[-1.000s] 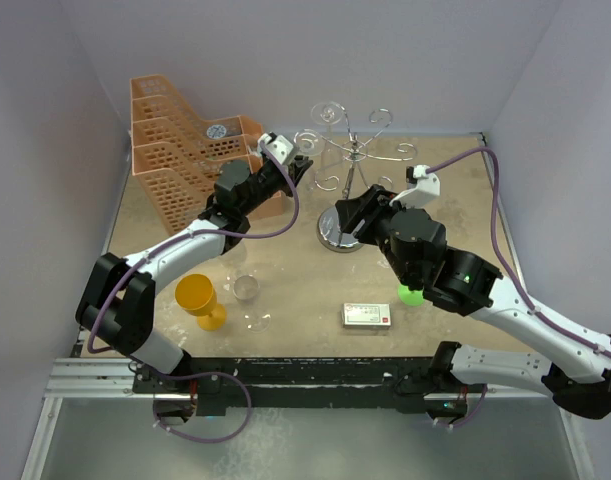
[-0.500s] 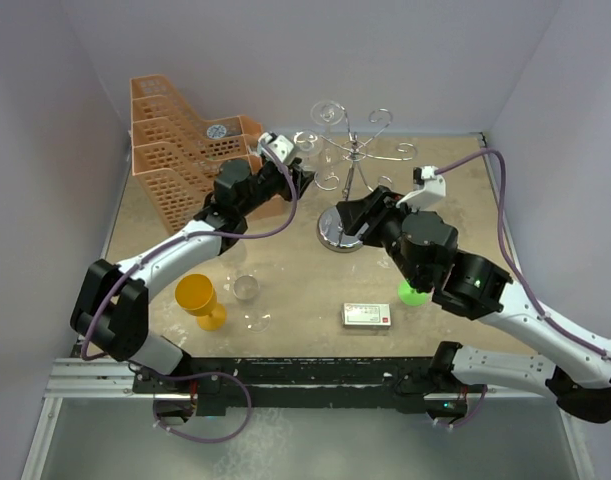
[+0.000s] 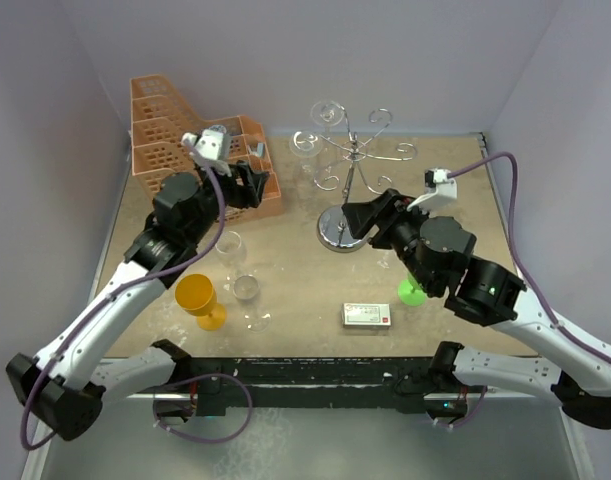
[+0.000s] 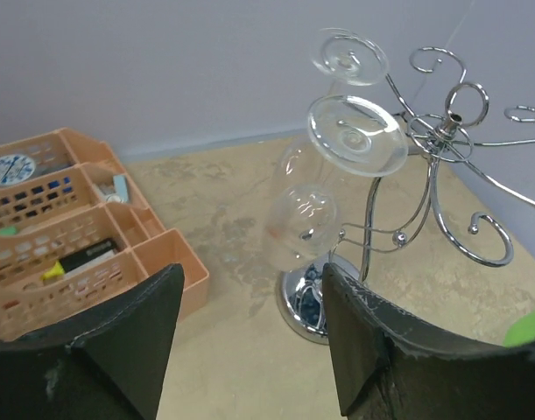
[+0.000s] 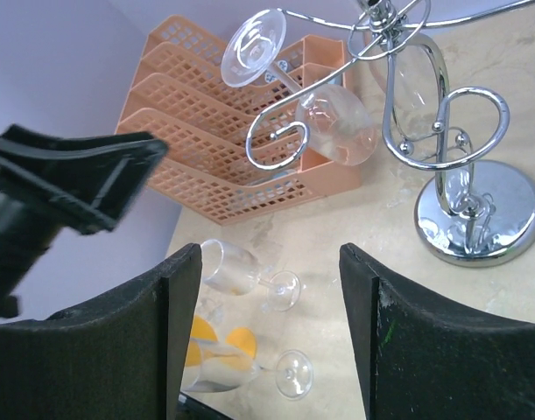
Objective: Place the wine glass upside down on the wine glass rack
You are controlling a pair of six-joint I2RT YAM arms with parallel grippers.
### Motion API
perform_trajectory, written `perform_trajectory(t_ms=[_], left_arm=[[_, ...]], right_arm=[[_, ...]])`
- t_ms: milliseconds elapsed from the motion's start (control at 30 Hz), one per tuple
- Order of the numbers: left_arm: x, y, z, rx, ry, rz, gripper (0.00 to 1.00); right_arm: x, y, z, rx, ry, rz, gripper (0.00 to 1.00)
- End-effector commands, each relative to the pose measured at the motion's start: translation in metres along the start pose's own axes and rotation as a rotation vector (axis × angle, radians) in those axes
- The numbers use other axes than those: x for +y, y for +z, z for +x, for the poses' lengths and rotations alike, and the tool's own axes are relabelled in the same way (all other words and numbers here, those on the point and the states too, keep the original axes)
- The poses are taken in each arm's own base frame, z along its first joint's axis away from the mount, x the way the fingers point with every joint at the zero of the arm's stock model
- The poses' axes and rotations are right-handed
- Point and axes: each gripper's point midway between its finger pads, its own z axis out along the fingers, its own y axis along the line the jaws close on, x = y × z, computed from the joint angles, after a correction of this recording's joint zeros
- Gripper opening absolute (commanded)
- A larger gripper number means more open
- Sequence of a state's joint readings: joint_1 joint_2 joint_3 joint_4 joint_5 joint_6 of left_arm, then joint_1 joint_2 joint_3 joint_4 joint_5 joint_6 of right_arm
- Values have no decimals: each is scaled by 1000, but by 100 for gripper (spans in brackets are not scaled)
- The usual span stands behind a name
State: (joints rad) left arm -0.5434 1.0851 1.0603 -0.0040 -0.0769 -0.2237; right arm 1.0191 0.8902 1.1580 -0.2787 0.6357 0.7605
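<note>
Two grippers stood wide apart with nothing between their fingers, and the account runs across the overhead view from the left edge.

At upper left sat the orange lattice basket (image 3: pixel 165 140). Just right of it, the left gripper (image 4: pixel 249 284) was partly spread and empty, pointed toward the centre of the frame. Below it, at lower left, were a yellow goblet (image 3: pixel 198 297) and some spare clear glasses (image 3: pixel 231 246) on the tabletop.

In the upper centre the wine glass (image 4: pixel 353 136) hung upside down. Its round foot rested on top of a scroll arm, its bowl dangled below, and no finger was touching it. A second hung glass (image 4: pixel 348 55) showed just above it in the left wrist view. Both belonged to the wine glass rack (image 3: pixel 334 232), whose domed chrome base stood at mid-frame.

Right of that base, the right gripper (image 5: pixel 271 254) was also partly spread and held nothing.

By the look of it, the glass was thin-walled, light, rigid, smooth enough to slip, and easily chipped against wire. I judged the stem, between foot and bowl, to be the safest place to take hold, with a gentle squeeze. Squeezing the bowl risked cracking it. The foot probably sat loosely on slick chrome, so a nudge toward the arm's open end could have slid it off. The slender rack also looked liable to rock if bumped.
</note>
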Motion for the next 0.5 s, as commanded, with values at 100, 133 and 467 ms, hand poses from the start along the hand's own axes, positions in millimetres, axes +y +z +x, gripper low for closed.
perform_trajectory(t_ms=[100,133,467], left_arm=[[36,-68,19,183,-144,-255,67],[37,-76,28,223,-147,-263,67],[50,-121,102,516,-165,-357,41]], right_arm=[[0,0,5,8,-32,-28,67],[-1,1,8,10,-29,-25,68],[0,17,41,77,-16,-26,68]])
